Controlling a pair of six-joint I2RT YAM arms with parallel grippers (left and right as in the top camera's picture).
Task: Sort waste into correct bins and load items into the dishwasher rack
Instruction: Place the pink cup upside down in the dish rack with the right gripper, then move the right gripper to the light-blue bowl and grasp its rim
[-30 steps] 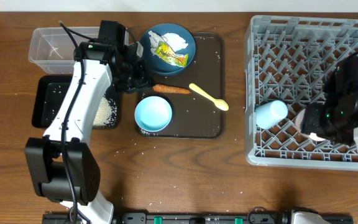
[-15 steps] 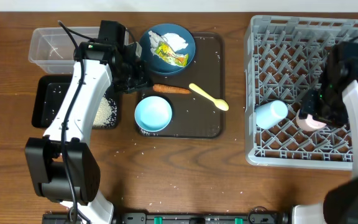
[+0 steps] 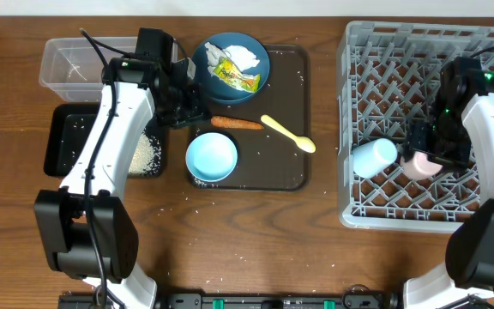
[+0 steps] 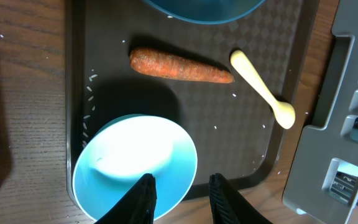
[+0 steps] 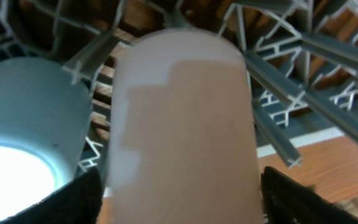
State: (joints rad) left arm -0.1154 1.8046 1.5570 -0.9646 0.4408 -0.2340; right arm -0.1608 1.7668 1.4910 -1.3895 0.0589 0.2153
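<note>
The right claw (image 5: 180, 190) stands wide, one finger on either side of the pink cup (image 5: 185, 112), which fills the gap between them. The pads have let go of the cup. The cup rests among the pegs of the dishwasher rack (image 3: 401, 51), straight ahead of this claw. The light blue cup (image 3: 374, 157) lies just beside it, on the claw's left in the wrist view. The right arm runs along the rack's right edge, its wrist bent inward over the cups.

The left claw (image 4: 182, 193) is partly open and holds nothing. Its fingertips (image 4: 145, 196) hover above the near rim of the pale blue bowl (image 4: 135, 165). Beyond the bowl from this claw lies the carrot (image 4: 179, 65), with the pale yellow spoon (image 4: 263, 84) to its right. Both are on the brown serving tray (image 4: 229, 143), and the dark blue dish (image 3: 230, 64) sits farther on. The left arm stretches from the bench (image 3: 256, 232) front edge across the black tray (image 3: 63, 142).

Since a second ago, the right arm has swung from the rack's near right corner toward its middle, and the jaws have widened. The pink cup now sits closer to the light blue cup. The left arm, its claw and the things on the serving tray are unchanged.
</note>
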